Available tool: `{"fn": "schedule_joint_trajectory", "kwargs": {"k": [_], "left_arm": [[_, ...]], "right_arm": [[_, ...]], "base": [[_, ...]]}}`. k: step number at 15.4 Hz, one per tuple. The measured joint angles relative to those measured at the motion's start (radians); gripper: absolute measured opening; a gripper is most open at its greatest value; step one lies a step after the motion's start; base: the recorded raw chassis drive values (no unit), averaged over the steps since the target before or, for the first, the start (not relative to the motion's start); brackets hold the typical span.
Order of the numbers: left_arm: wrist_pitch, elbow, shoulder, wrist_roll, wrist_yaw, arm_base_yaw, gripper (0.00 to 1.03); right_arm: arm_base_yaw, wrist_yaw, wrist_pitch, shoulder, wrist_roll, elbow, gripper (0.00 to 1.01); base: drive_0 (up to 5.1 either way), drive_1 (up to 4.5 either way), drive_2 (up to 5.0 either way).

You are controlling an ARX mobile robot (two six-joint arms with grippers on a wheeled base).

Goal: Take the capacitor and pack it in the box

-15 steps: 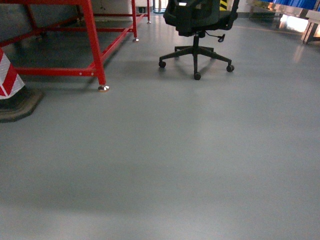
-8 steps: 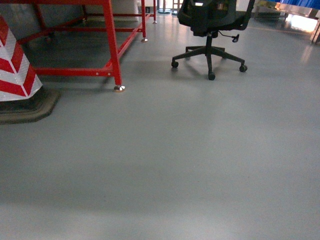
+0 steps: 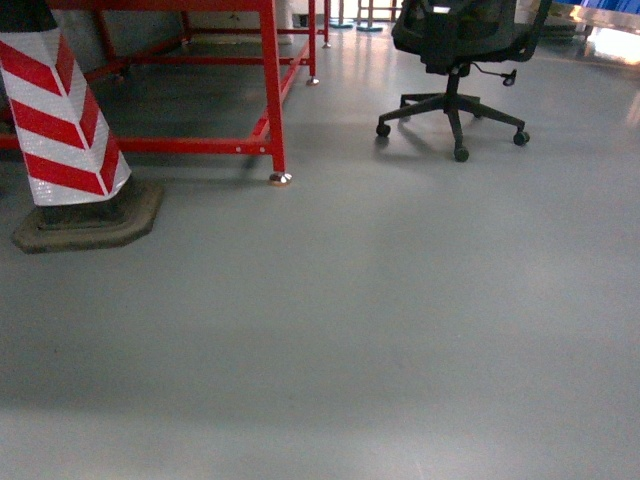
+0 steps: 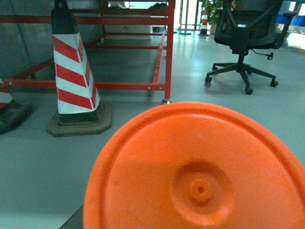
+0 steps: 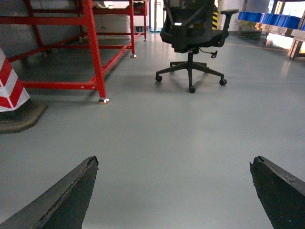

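A large orange round face (image 4: 200, 171) with a dimple at its centre fills the lower part of the left wrist view, held up off the floor close to the camera; I take it for the capacitor. It hides the left gripper's fingers, apart from a dark sliver (image 4: 71, 220) at the bottom left. My right gripper (image 5: 174, 163) stands open over bare grey floor, its dark fingertips (image 5: 91, 164) far apart with nothing between them. The box is out of view. Neither gripper shows in the head view.
A red-and-white striped cone (image 3: 65, 120) on a dark base stands at the left. Beside it is a red metal table frame (image 3: 272, 100). A black office chair (image 3: 455, 60) on castors stands at the back right. Blue bins (image 5: 271, 19) sit on a far shelf.
The head view has swung left: the cone has come in from the left edge, and the red frame and chair have slid to the right.
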Motion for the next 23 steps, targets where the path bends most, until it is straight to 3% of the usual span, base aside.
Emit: {"fn": "schedule_joint_trajectory", "kwargs": {"k": [23], "left_arm": [[0.001,0.000,0.000,0.000,-0.001,0.000,0.43]], "right_arm": [[0.000,0.000,0.001,0.000,0.000,0.000,0.98]], "base": [[-5.0,2.95,1.7]]}}
